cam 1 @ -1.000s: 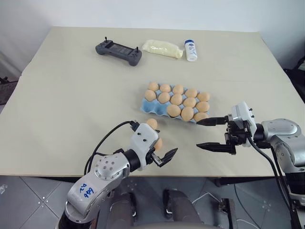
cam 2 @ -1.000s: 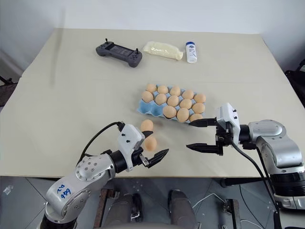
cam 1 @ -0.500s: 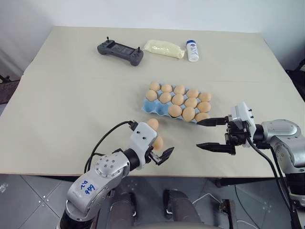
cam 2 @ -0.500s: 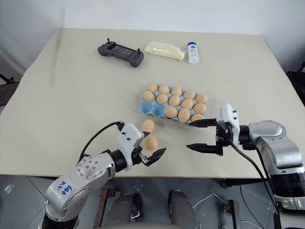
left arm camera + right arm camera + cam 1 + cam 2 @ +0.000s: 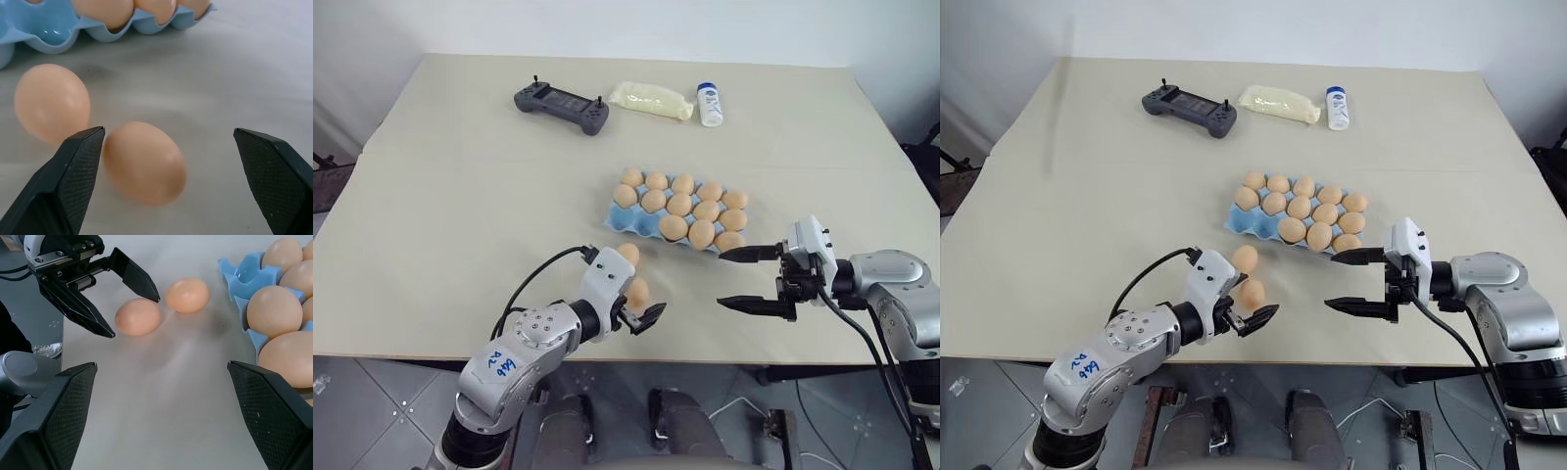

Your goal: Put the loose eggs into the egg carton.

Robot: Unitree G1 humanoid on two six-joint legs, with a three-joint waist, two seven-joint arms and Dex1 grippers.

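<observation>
Left wrist view showed the left pincer (image 5: 168, 161) spread wide around the nearer loose egg (image 5: 144, 162), seemingly for pickup, carton (image 5: 49, 29) at 12 o'clock.

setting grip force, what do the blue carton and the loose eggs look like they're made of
Egg carton: looks like thin moulded plastic or foam, light blue, with a slight sheen on the cup walls. Loose eggs: smooth matte tan shells; whether real or imitation cannot be told.
</observation>
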